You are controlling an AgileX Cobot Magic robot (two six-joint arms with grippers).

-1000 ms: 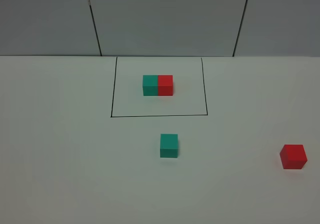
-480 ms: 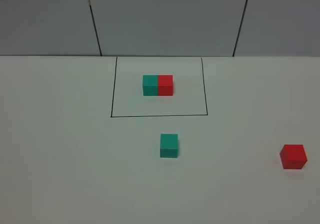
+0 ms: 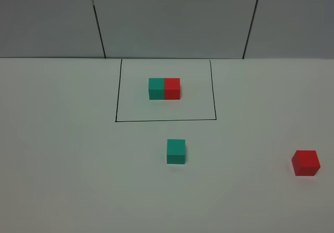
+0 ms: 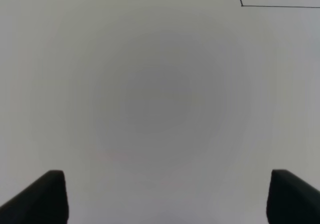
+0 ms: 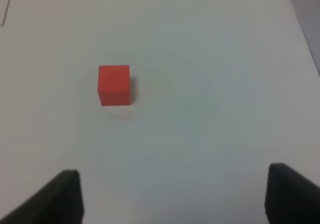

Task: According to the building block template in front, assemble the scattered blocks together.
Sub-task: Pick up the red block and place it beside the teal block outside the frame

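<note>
The template (image 3: 164,88), a teal-green cube joined to a red cube, sits inside a thin black drawn rectangle (image 3: 116,97) at the back middle of the table. A loose teal-green cube (image 3: 176,151) lies just in front of that rectangle. A loose red cube (image 3: 305,162) (image 5: 114,85) lies at the far right. Neither arm shows in the exterior view. My right gripper (image 5: 172,196) is open over bare table, with the red cube ahead of it and off to one side. My left gripper (image 4: 165,196) is open over bare table, holding nothing.
A corner of the drawn rectangle (image 4: 242,4) shows in the left wrist view. Grey wall panels (image 3: 172,19) rise behind the white table (image 3: 62,165). The table's edge (image 5: 302,23) shows well away from the red cube in the right wrist view.
Nothing on the table has moved in the exterior view.
</note>
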